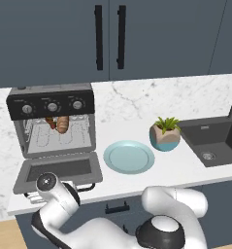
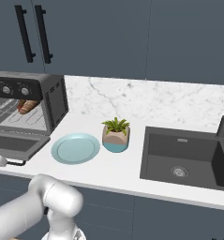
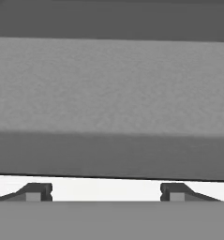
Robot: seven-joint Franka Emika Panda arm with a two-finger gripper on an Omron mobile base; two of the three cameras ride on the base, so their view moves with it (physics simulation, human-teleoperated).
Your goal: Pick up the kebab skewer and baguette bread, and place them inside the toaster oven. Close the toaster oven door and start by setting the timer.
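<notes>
- We saw the toaster oven (image 1: pixel 52 124) standing at the nine o'clock side of the white marble tabletop (image 1: pixel 185 168) in the left base view, with three round knobs (image 1: pixel 52 106) along its dark top panel.
- The toaster oven door (image 1: pixel 59 170) lay dropped open and flat in front of the cavity, its dark glass window facing up and its black bar handle (image 1: pixel 83 187) at the six o'clock edge.
- Inside, on the wire rack (image 1: pixel 59 136), the baguette bread (image 1: pixel 63 124) and the kebab skewer (image 1: pixel 51 122) lay side by side and touching toward the back, the skewer on the nine o'clock side of the loaf.
- From the right base view we made out the same loaf (image 2: pixel 26 107) in the open cavity.
- The end effector (image 3: pixel 105 192) had its two dark fingertips (image 3: pixel 36 191) set wide apart in the hand view, with nothing between them.
- Just ahead of those tips we saw a broad grey surface with a darker band along its near edge; we could not tell for certain which part of the oven it was.
- A pale blue plate (image 1: pixel 129 156) sat on the tabletop at three o'clock from the door, bare.
- A small potted plant (image 1: pixel 165 133) stood just beyond the plate, between it and the dark sink (image 1: pixel 214 141).
- Dark blue cabinets (image 1: pixel 107 36) with black handles hung at twelve o'clock.
</notes>
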